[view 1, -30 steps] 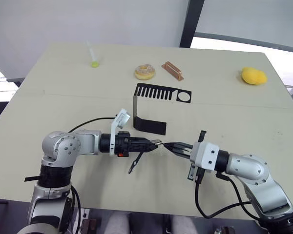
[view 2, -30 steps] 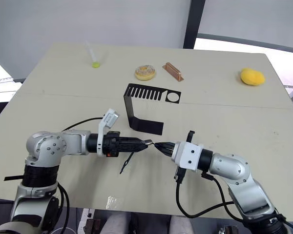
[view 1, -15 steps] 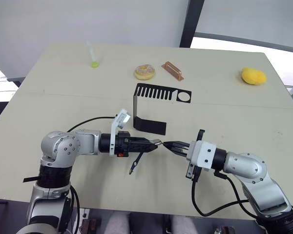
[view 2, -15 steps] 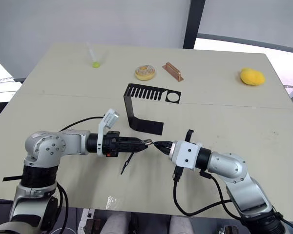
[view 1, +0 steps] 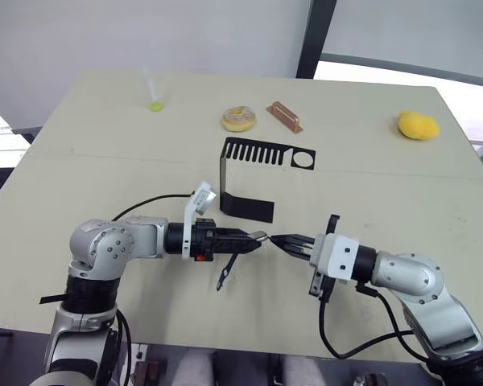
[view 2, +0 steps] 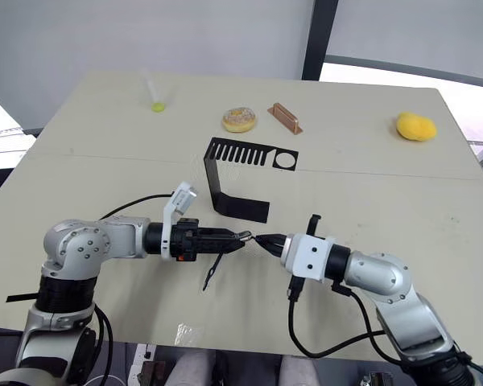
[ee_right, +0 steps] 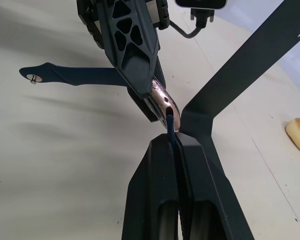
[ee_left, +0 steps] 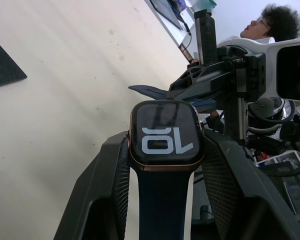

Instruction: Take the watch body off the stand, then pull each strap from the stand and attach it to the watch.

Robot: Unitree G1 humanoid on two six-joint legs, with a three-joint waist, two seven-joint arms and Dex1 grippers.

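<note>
Two grippers meet above the table [view 1: 370,185], just in front of the stand [view 1: 249,181], which sits bare of watch and straps. Your left gripper [view 1: 253,239] pinches the watch body [ee_left: 166,134] by its sides, one strap [view 1: 225,272] already hanging from it. Your right gripper [view 1: 279,240] has its fingers pressed on the second strap [ee_right: 171,131], its end at the case edge — whether it is seated in the slot, I cannot tell. Keep the strap level with the slot and slide sideways, not push. Doughnut [view 1: 238,119], copper-coloured bar [view 1: 284,117], yellow object [view 1: 419,125] and a small green-tipped item [view 1: 155,105] lie well apart — nothing obstructs.
</note>
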